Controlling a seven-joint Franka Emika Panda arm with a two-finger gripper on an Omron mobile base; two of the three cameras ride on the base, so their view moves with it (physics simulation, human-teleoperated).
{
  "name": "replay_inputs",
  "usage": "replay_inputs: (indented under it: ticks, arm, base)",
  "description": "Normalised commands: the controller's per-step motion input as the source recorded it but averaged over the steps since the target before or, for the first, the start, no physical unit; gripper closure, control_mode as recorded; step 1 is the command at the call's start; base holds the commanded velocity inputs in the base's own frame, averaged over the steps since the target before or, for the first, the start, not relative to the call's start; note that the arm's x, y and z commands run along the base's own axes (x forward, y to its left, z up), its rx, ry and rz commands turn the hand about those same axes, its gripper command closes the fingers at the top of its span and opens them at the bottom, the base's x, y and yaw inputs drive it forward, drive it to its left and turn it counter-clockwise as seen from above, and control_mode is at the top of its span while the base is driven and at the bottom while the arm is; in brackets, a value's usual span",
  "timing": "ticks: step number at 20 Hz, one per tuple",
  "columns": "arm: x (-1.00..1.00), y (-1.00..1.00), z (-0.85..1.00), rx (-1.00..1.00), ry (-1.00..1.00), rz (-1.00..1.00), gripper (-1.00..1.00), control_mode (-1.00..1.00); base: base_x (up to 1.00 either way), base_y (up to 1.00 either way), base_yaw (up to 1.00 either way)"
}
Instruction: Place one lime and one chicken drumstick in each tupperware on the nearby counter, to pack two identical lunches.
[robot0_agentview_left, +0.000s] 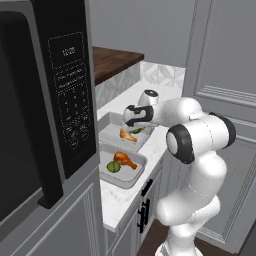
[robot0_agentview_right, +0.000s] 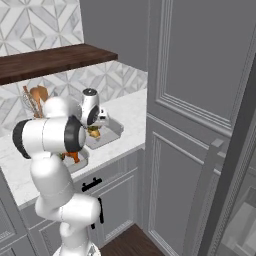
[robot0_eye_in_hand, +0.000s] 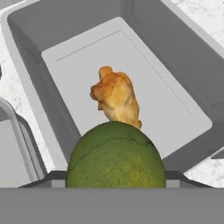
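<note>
Over far tray: end effector half open, gripping lime
Drumstick: lying inside this tray
Near tray: packed
Advice: lower beside drumstick, release gently

lime: dull green rind, finely pitted, faint cracks, lower middle of the hand view
chicken drumstick: rough, golden-brown crust, matt
tupperware: smooth light-grey plastic, matt
counter: white marble look, faint grey veins, slight sheen
microwave: glossy black front, left base view's left
shelf: dark brown wood
</note>
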Motion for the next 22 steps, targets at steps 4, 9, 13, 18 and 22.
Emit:
replay_inputs:
  ticks: [4,9,13,18,22]
  arm:
    - [0.65,0.0,-0.11,-0.05,0.0,-0.08,1.0,-1.0]
    - [0.65,-0.03,-0.04,-0.01,0.02,-0.11,1.0,-1.0]
    - [0.44,-0.42,-0.3,0.0,0.14,-0.06,1.0,-1.0]
    - [0.23,-0.1,-0.45,0.0,0.08,-0.01,1.0,-1.0]
    - [0.16,0.0,-0.31,0.0,0.0,0.0,1.0,-1.0]
  base:
    - [0.0,0.0,0.0]
    - [0.0,0.0,0.0]
    - [0.0,0.0,0.0]
    - [0.0,0.0,0.0]
    - [0.0,0.0,0.0]
